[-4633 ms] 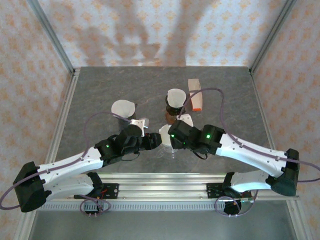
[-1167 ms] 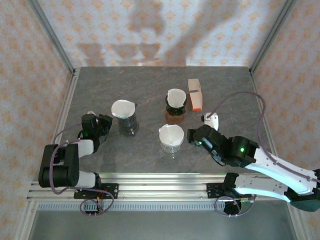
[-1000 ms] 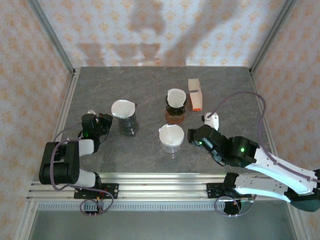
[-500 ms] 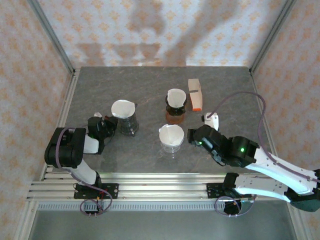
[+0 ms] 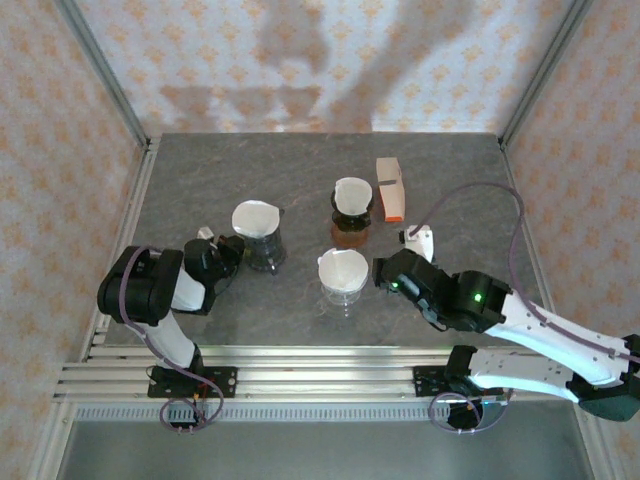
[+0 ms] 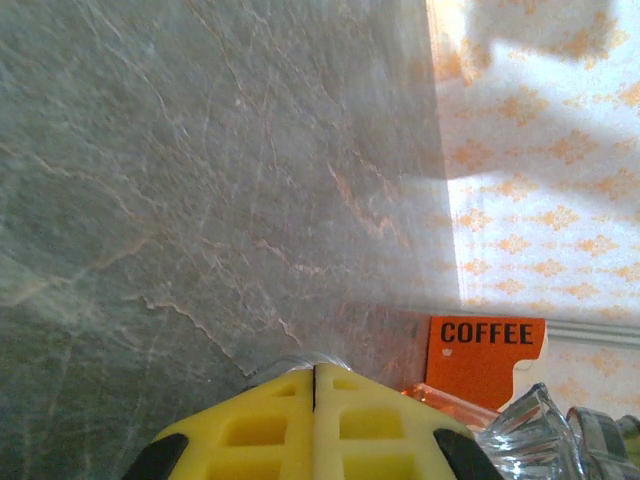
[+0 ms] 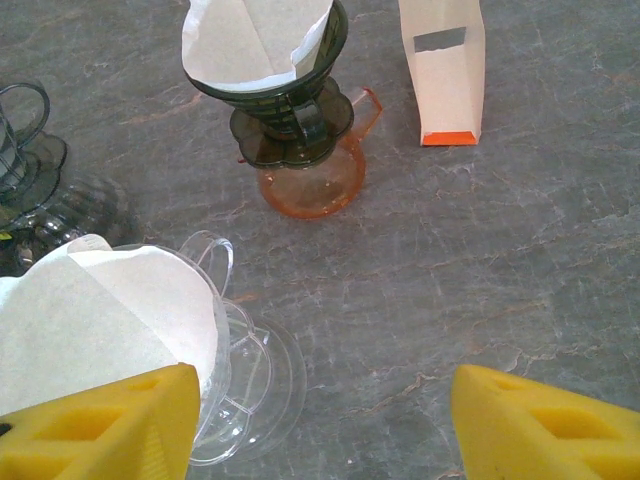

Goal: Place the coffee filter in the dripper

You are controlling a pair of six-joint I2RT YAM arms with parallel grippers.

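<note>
A clear glass dripper (image 5: 342, 280) (image 7: 225, 350) stands mid-table with a white coffee filter (image 5: 341, 268) (image 7: 100, 315) inside it. My right gripper (image 5: 381, 272) (image 7: 320, 430) is open just right of it, holding nothing; its left finger (image 7: 100, 425) is beside the filter's rim. A second filter (image 5: 258, 217) sits in the dark glass dripper (image 5: 265, 248) at left. My left gripper (image 5: 230, 254) (image 6: 315, 415) is shut and empty, its tips against that dripper's glass. A third filter (image 5: 351, 190) (image 7: 250, 45) sits in the dark green dripper (image 7: 290, 110) on an orange server (image 7: 312, 185).
An orange and white coffee filter box (image 5: 390, 188) (image 7: 441, 70) (image 6: 487, 347) lies at the back right of the grey stone table (image 5: 200, 180). Metal frame posts and patterned walls surround the table. The left arm is folded close to its base.
My left arm has swung its shut gripper rightward to the left dripper, and that dripper has shifted a little to the right. The right arm has stayed almost still.
</note>
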